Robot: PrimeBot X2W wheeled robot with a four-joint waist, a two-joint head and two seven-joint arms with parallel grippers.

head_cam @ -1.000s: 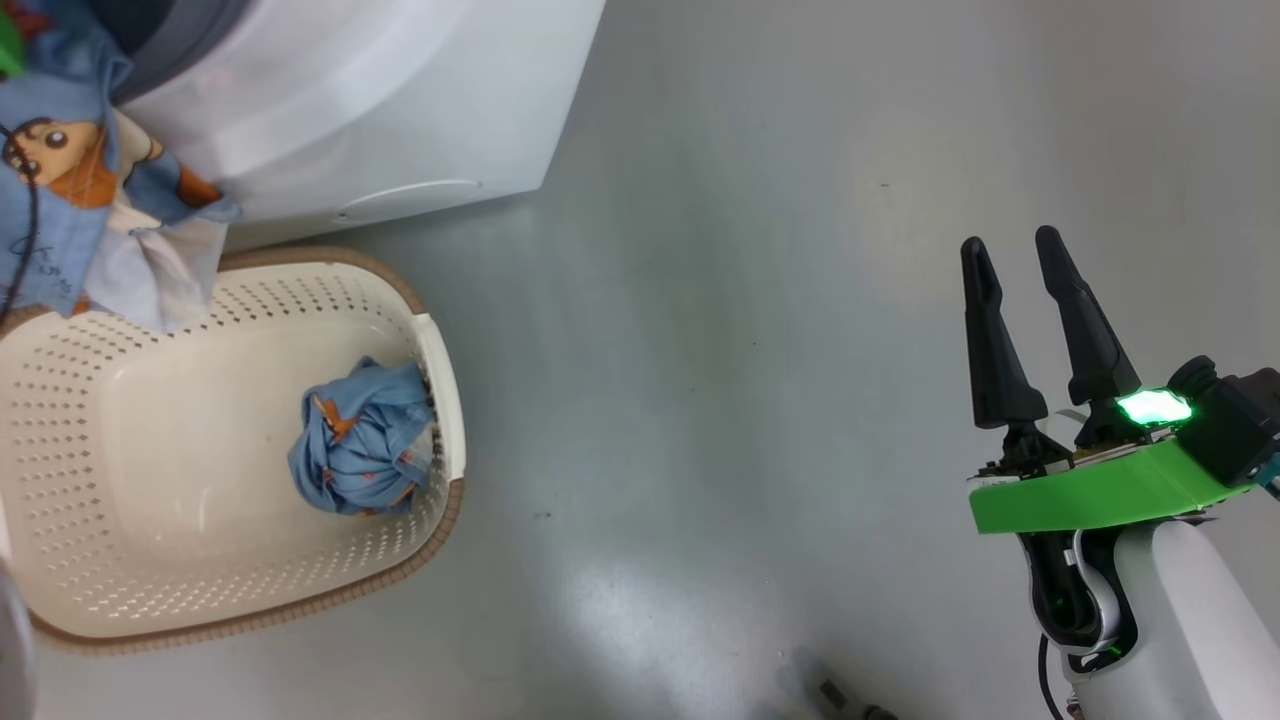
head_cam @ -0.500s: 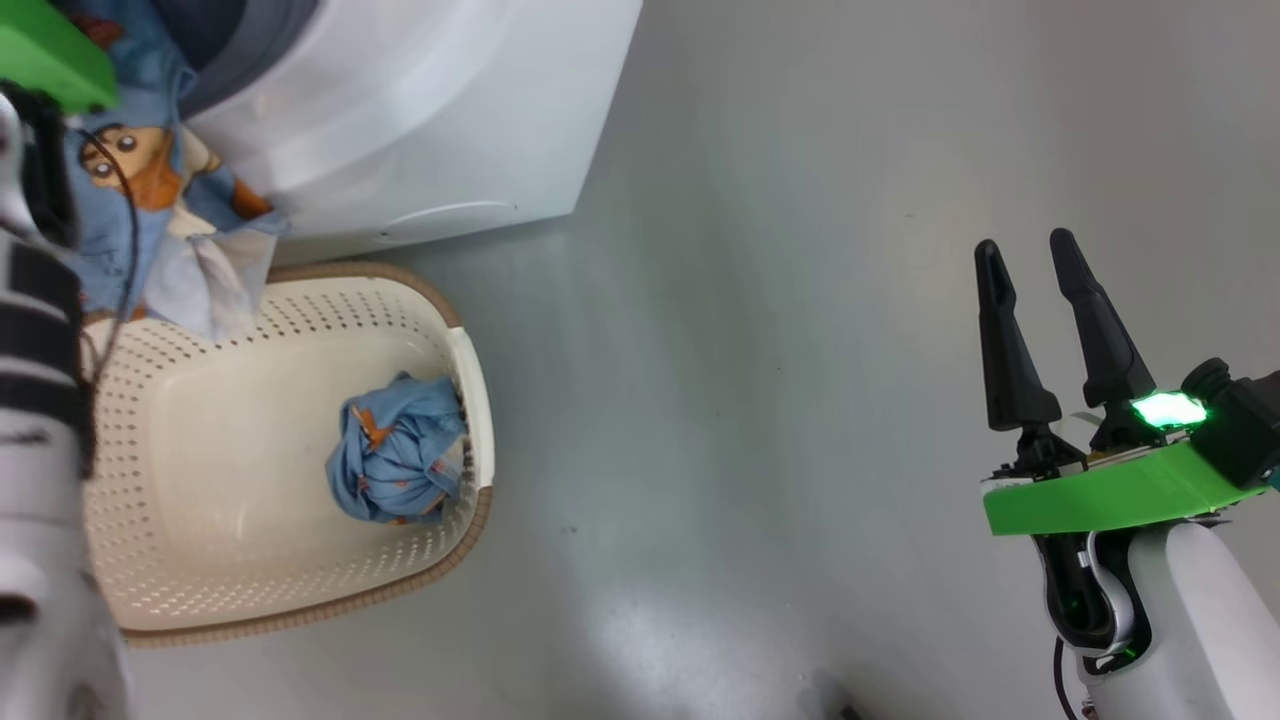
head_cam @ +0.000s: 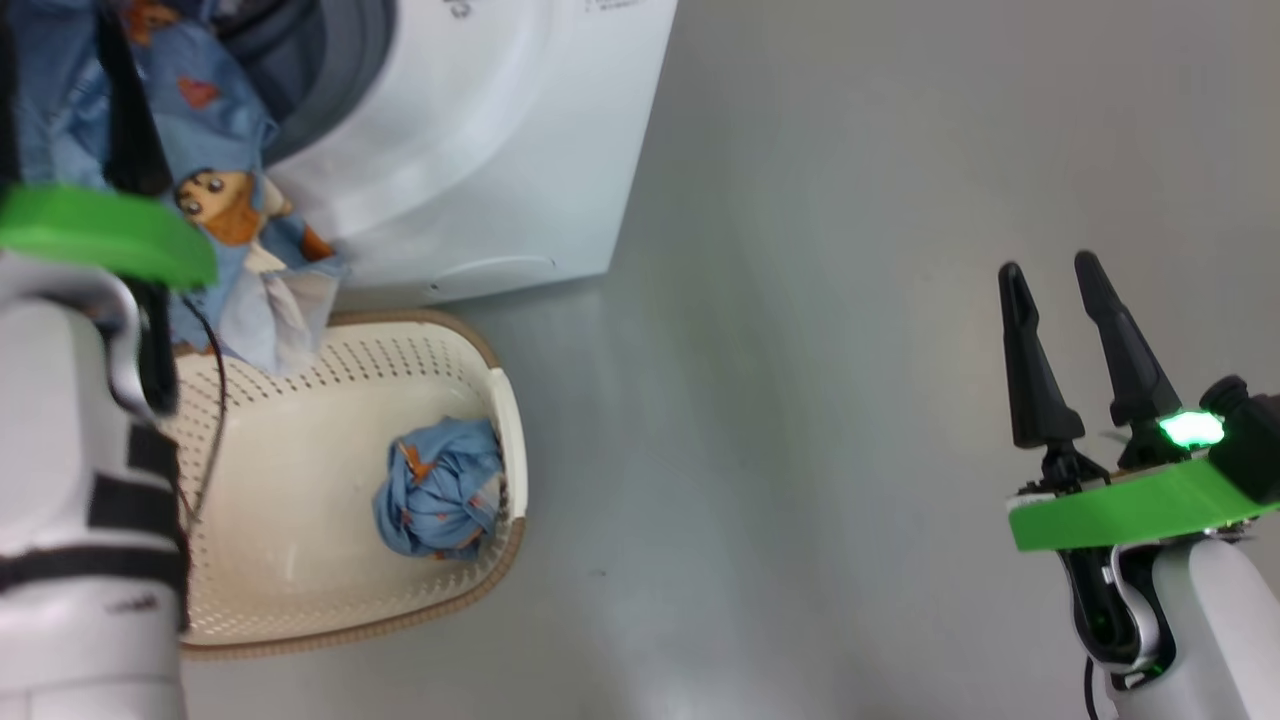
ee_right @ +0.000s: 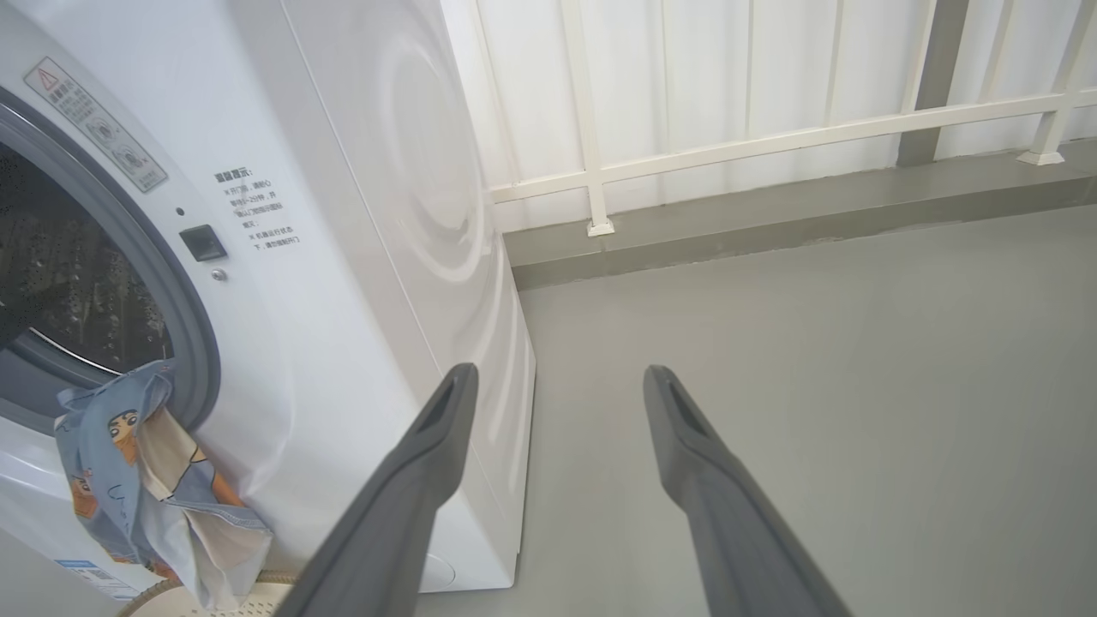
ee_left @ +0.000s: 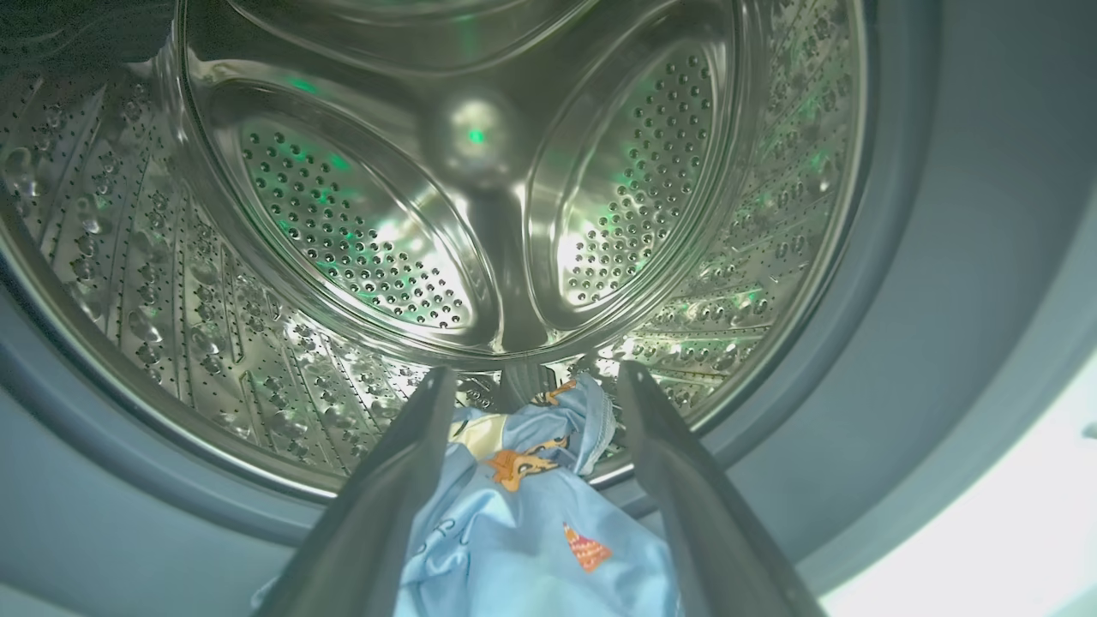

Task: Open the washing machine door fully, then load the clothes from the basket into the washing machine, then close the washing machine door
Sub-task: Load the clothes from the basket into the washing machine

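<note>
My left hand [ee_left: 531, 386] is open around a light blue cartoon-print garment [ee_left: 531, 531] at the big white front-loading washing machine [head_cam: 500, 150] mouth, its tail draping over the grey rubber gasket [ee_right: 184, 343]; second blue bundle [head_cam: 440, 500] sits in the cream perforated plastic basket [head_cam: 300, 620], right hand [head_cam: 1045, 270] apart over bare grey floor [head_cam: 800, 400]

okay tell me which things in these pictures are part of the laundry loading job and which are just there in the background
Part of the job:
white front-loading washing machine
blue cartoon-print cloth between open fingers of left gripper, hanging from the drum mouth
blue cloth bundle
cream perforated plastic basket

Just there:
white railing
grey floor
idle open right gripper
</note>
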